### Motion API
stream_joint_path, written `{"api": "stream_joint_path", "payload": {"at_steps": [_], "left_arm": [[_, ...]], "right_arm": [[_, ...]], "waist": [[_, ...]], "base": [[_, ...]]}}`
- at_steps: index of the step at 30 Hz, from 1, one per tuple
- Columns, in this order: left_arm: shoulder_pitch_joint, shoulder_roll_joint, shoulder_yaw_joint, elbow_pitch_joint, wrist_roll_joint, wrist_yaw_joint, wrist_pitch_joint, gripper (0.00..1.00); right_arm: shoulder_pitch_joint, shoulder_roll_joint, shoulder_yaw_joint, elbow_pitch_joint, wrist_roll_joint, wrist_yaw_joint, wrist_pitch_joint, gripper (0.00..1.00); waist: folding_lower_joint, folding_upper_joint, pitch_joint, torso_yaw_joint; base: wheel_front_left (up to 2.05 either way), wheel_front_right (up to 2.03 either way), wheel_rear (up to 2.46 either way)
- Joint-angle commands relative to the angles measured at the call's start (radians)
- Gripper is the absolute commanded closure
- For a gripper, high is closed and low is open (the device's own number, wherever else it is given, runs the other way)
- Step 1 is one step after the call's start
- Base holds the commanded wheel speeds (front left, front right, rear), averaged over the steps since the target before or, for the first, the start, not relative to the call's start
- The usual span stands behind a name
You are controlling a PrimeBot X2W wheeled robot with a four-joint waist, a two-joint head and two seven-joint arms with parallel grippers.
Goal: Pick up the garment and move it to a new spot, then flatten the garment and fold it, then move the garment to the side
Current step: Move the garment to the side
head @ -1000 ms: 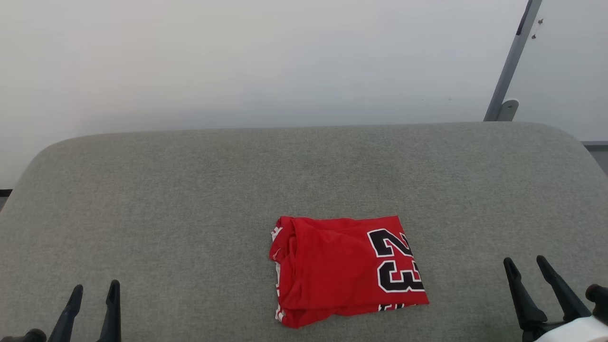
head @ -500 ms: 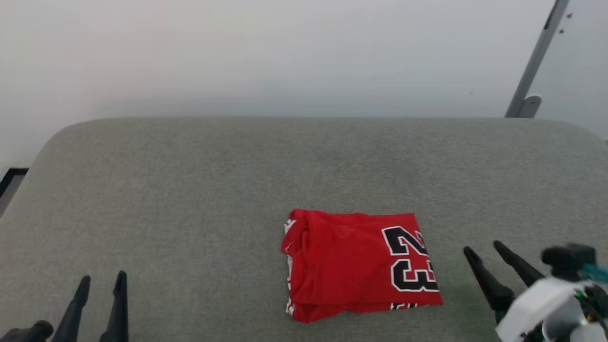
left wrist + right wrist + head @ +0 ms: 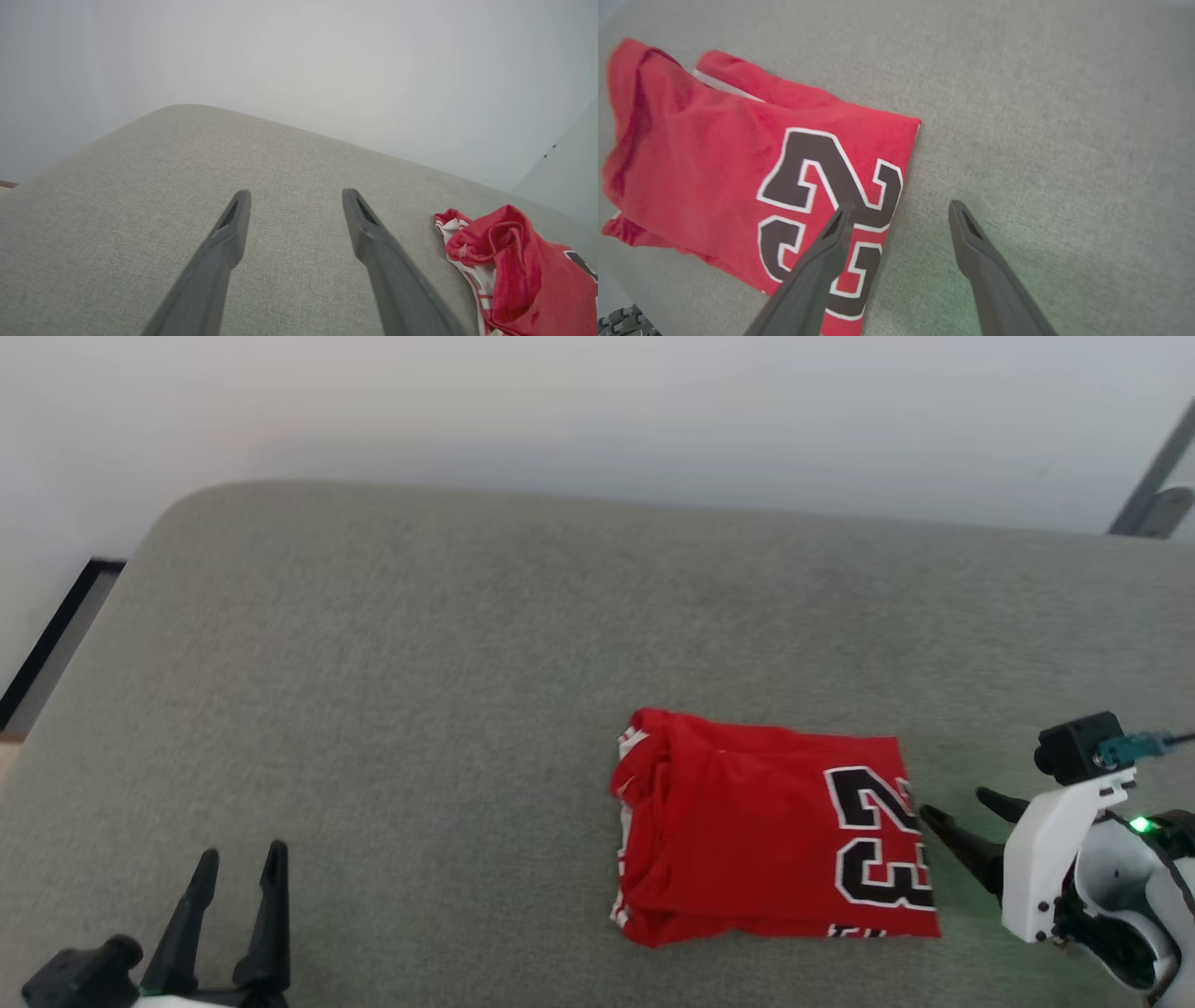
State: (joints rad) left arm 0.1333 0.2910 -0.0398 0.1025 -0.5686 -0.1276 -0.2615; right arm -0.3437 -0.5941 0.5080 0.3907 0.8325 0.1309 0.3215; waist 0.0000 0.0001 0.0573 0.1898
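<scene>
Grey padded surface [image 3: 420, 663] is carrying everything, and its weave is looking grippy enough to drag on cloth, so any sideways slide is risking the bottom layer lagging and the fold shearing open. The garment [image 3: 747, 821] is lying on it as a compact folded rectangle, toward the robot's side and right of centre, with the number 23 [image 3: 882, 845] facing up and the cloth bunching thick along its left side. It's looking already folded, so I'm reading the move to the side as the step in hand. Right gripper [image 3: 952, 803] is sitting just beside the garment's right edge, jaws spread wide and holding nothing. In the right wrist view one finger is hanging over the number and the other over bare surface, so the edge is falling between them. Main risk: closing there is likely catching only the top layer or two, and a lift is then peeling the stack apart instead of carrying it whole. Too shallow is pinching air; too deep is digging a fingertip into the padding and shoving the pile leftward. Left gripper [image 3: 242, 849] is idling well apart at the lower left, also wide open and empty, so nothing is bracing the bunched end with the striped trim [image 3: 472, 275], and that end is probably sagging or unrolling first.
</scene>
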Motion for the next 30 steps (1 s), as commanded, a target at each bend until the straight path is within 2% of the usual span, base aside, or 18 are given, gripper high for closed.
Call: {"api": "stream_joint_path", "payload": {"at_steps": [1,8,16,17,21,30], "left_arm": [[-0.022,0.0,-0.004,0.001,-0.009,-0.003,-0.004,0.0],[-0.061,-0.009,-0.021,0.008,-0.022,-0.003,-0.004,0.0],[-0.1,-0.015,-0.051,0.024,-0.031,-0.003,-0.004,0.0],[-0.104,-0.015,-0.052,0.027,-0.033,-0.003,-0.004,0.0],[-0.106,-0.011,-0.055,0.035,-0.039,-0.003,-0.004,0.0],[-0.116,0.025,-0.062,0.038,-0.064,-0.003,-0.004,0.0]], "right_arm": [[-0.023,-0.003,0.017,0.012,0.011,0.0,0.041,0.0],[-0.088,0.002,0.071,0.077,0.038,0.0,0.231,0.0],[-0.113,0.08,0.159,0.167,0.048,0.0,0.404,0.0],[-0.112,0.086,0.163,0.169,0.053,0.0,0.41,1.0],[-0.127,0.081,0.14,0.179,0.06,0.0,0.415,1.0],[-0.17,0.026,0.072,0.079,0.048,0.0,0.401,1.0]], "waist": [[0.0,-0.0001,0.035,0.031],[0.0,-0.0001,0.086,0.062],[0.0,-0.0001,0.113,0.089],[0.0,-0.0001,0.112,0.091],[0.0,-0.0001,0.108,0.094],[0.0,-0.0001,0.089,0.065]], "base": [[0.0,0.0,0.0],[0.0,0.0,0.0],[0.0,0.0,0.0],[0.0,0.0,0.0],[0.0,0.0,0.0],[0.0,0.0,0.0]]}}
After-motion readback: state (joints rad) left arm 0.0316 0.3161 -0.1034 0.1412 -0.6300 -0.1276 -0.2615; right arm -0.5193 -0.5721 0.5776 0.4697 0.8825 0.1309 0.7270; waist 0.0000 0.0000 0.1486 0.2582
